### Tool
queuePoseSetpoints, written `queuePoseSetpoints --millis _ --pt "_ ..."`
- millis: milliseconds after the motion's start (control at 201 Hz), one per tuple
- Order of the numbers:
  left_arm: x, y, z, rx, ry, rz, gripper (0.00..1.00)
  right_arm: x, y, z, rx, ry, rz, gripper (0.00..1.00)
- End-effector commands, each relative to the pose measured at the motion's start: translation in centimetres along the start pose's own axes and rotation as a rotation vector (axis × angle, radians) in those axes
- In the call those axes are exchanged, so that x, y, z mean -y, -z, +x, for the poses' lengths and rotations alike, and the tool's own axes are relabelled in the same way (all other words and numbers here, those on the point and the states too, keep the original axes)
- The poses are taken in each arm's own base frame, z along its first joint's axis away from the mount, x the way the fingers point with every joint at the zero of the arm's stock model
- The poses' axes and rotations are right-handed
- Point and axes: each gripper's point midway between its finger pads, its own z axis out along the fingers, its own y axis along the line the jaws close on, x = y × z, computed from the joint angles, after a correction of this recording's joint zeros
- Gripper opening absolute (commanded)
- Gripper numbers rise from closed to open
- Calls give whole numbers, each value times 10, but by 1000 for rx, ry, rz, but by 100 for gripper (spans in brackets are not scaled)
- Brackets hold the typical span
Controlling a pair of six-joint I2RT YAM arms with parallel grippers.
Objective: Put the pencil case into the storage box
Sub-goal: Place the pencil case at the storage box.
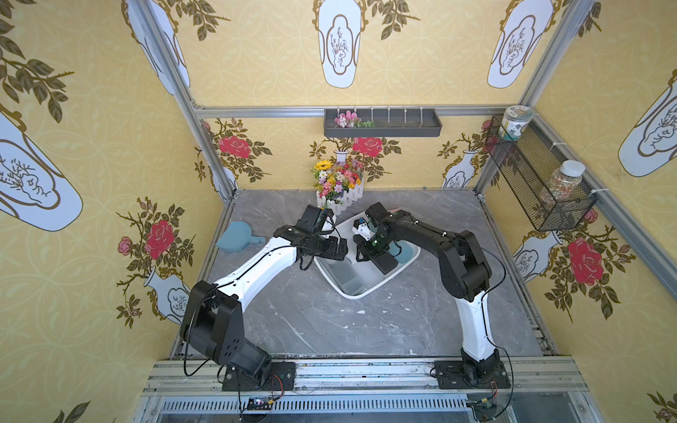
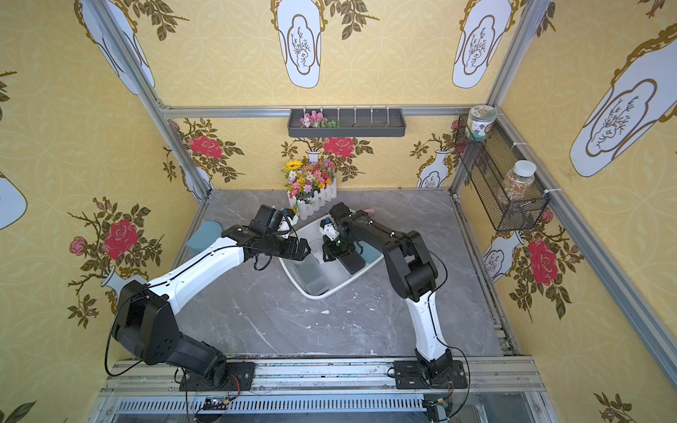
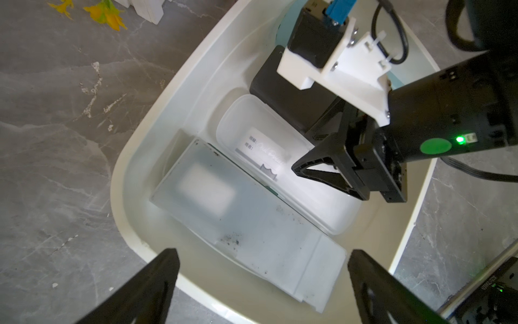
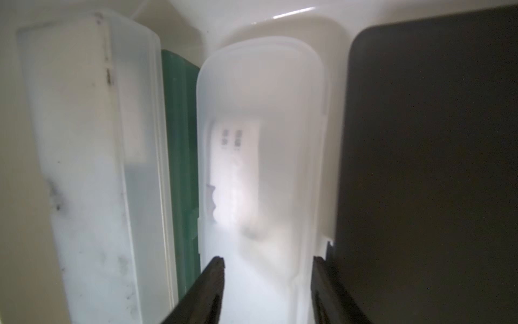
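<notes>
Yellow floral wallpaper (image 1: pixel 256 55), grey marble tabletop (image 1: pixel 329 322)

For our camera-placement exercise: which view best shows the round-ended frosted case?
Left wrist view: the round-ended frosted case shows nearly whole, label visible, one end behind the right gripper. Right wrist view is close but blurred; both top views mostly hide it under the arm.
</notes>
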Motion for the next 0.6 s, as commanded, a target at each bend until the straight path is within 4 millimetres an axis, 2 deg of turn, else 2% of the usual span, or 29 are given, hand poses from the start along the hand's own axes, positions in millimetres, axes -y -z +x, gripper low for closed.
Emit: queuePoseSetpoints --millis 0,75,219,324,438,593 --pt "-1 -1 0 6 10 2 100 8 16 -10 57 -18 55 66" --pt "0 -1 0 8 11 3 100 3 26 -15 91 -17 40 70" --pt "0 0 1 6 16 5 100 -13 45 -24 150 -11 -19 71" --pt "0 1 1 11 17 5 100 -12 57 -29 183 -23 -7 71" --pt "-1 2 1 14 22 0 100 7 73 -33 233 -77 47 71" --pt "-12 1 -1 44 76 -56 100 47 97 -28 325 -200 131 71"
